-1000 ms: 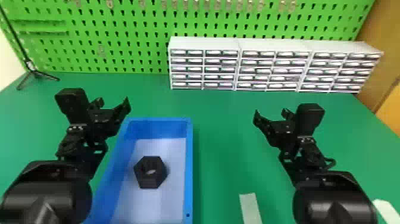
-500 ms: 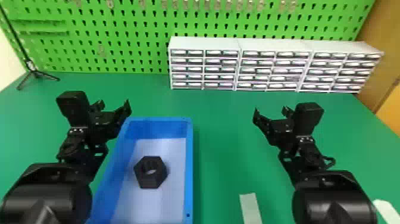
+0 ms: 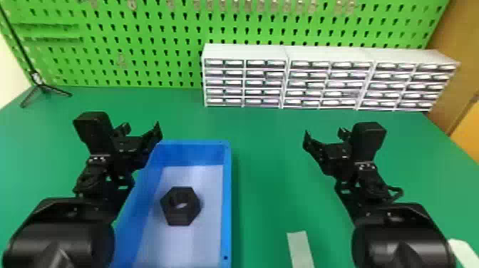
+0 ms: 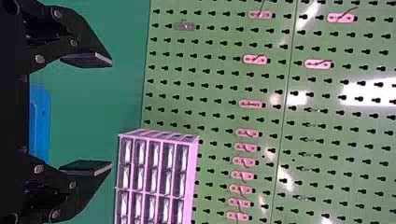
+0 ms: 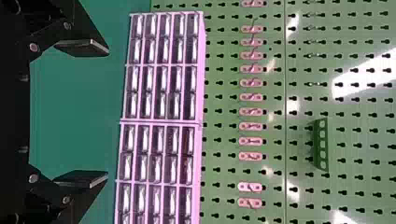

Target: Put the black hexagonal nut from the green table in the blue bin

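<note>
The black nut is lying in the blue bin, the left arm partly blocking its side. Left gripper and right gripper are holding nothing, jaws gaping wide. White drawers are lining the worktop's back.

In my head view, bright light covers the green bench and lights up the pegboard. The drawer fronts flash white with glare, and a pale sheen lies on the floor of the blue bin. Soft shadow runs along its right side. Through both my wrist views, the pegboard looks dimmer, with blown-out white reflections across it.
</note>
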Available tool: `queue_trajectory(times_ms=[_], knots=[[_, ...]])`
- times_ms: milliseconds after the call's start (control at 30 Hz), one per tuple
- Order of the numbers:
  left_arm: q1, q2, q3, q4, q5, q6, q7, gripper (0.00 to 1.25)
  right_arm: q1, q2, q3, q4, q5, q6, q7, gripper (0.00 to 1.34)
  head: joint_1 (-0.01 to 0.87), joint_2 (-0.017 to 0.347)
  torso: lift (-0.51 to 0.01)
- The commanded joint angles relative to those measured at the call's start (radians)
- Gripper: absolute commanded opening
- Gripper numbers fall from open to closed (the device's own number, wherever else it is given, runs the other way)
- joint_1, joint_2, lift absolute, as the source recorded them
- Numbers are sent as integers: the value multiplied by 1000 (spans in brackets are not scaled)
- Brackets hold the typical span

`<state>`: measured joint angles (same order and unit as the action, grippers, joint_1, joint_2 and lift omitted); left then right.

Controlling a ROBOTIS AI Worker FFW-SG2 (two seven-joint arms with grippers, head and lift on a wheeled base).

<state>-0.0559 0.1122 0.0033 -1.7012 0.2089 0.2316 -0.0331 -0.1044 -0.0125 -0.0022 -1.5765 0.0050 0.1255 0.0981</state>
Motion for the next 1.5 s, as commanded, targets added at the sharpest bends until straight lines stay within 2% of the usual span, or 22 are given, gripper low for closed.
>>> queue_trajectory(times_ms=[0, 833, 1467], knots=[[-5, 0, -3, 0, 0, 0, -1, 776, 0, -3, 4, -2, 1, 6, 0, 993, 686, 28, -96], [-19, -2, -9, 14, -14, 0, -1, 776, -3, -23, 18, -7, 0, 29, 0, 993, 686, 28, -96], [-16, 0, -8, 15, -25, 0, -1, 776, -3, -15, 4, -5, -17, 28, 0, 993, 686, 28, -96]])
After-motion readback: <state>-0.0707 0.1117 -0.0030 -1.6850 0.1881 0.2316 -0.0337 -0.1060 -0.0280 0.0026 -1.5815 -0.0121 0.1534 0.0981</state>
